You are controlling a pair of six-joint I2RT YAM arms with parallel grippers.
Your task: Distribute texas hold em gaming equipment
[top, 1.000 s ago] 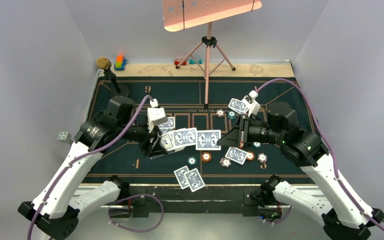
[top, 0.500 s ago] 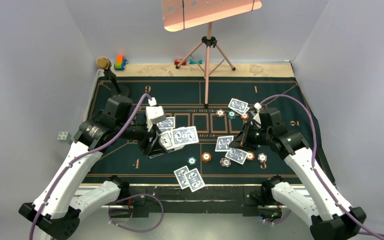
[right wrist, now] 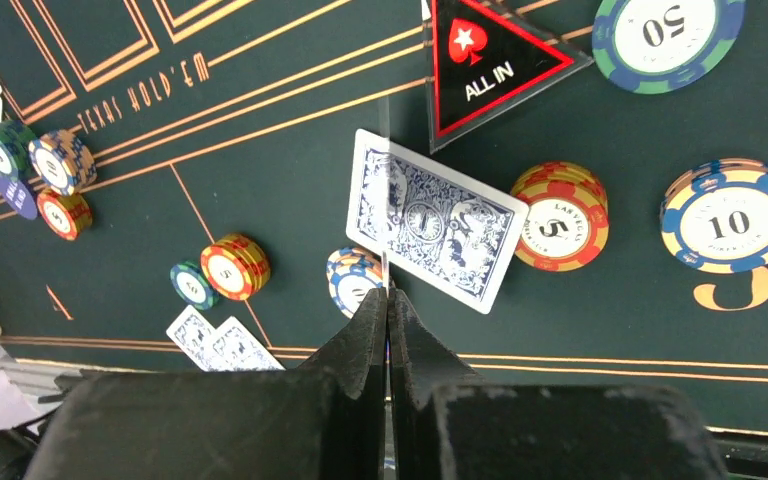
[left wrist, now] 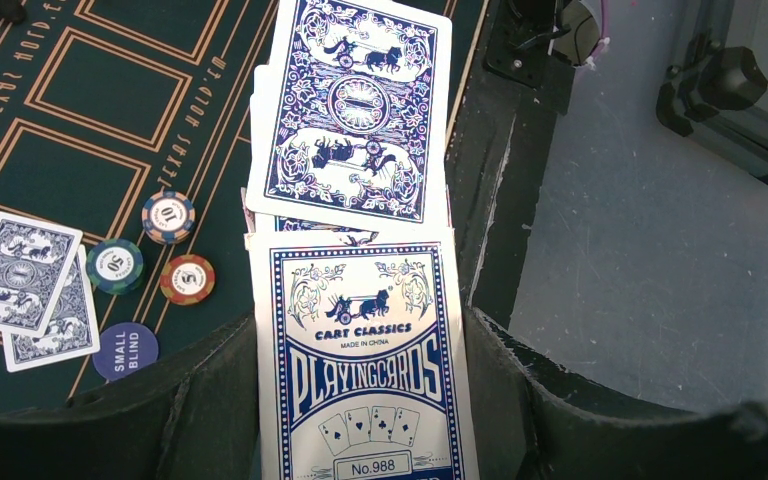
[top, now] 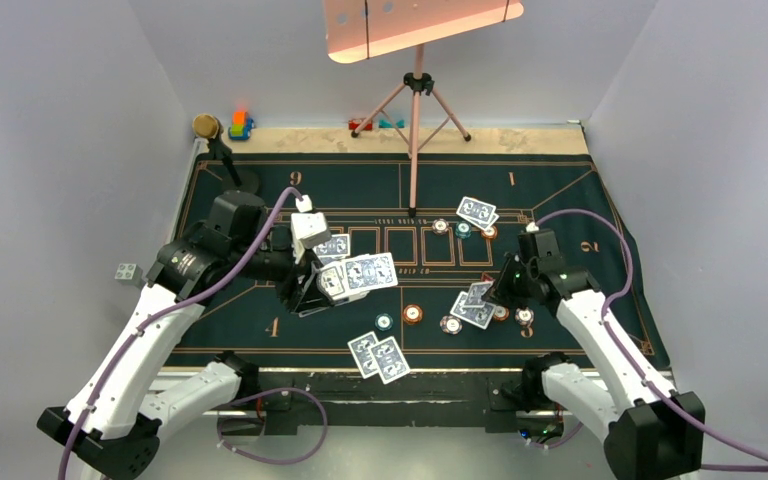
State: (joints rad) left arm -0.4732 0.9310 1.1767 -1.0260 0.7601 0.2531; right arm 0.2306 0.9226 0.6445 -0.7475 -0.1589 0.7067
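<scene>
**Second card heads for the right-hand seat.** The right gripper (top: 496, 288), stretched toward the middle of the table a second ago, has drawn back to the near right part. Its fingers are pinched shut on a single blue-backed card (top: 479, 294), which hangs just over another card (right wrist: 435, 222) lying flat among the chips. By the look of it, this seat is about to get its pair, as a pair of cards (top: 378, 357) already lies by the middle of the near edge.

The left gripper (left wrist: 360, 325) has not moved. It is clamped on the card box (left wrist: 362, 380) left of centre, with loose cards (left wrist: 352, 110) sliding out of the top.

The box reads "CART CLASSICS", "MADE IN CHINA", "PLAYINGCARDS" and "No.988". The green mat (right wrist: 150, 95) is printed "TEXAS HOLD'EM". A red-black triangle (right wrist: 485, 65) says "ALL IN" and a dark blue disc (left wrist: 125, 350) says "SMALL BLIND". Chips near the right gripper are marked 50 (right wrist: 668, 35), 10 (right wrist: 732, 222) and 5 (right wrist: 562, 213).
</scene>
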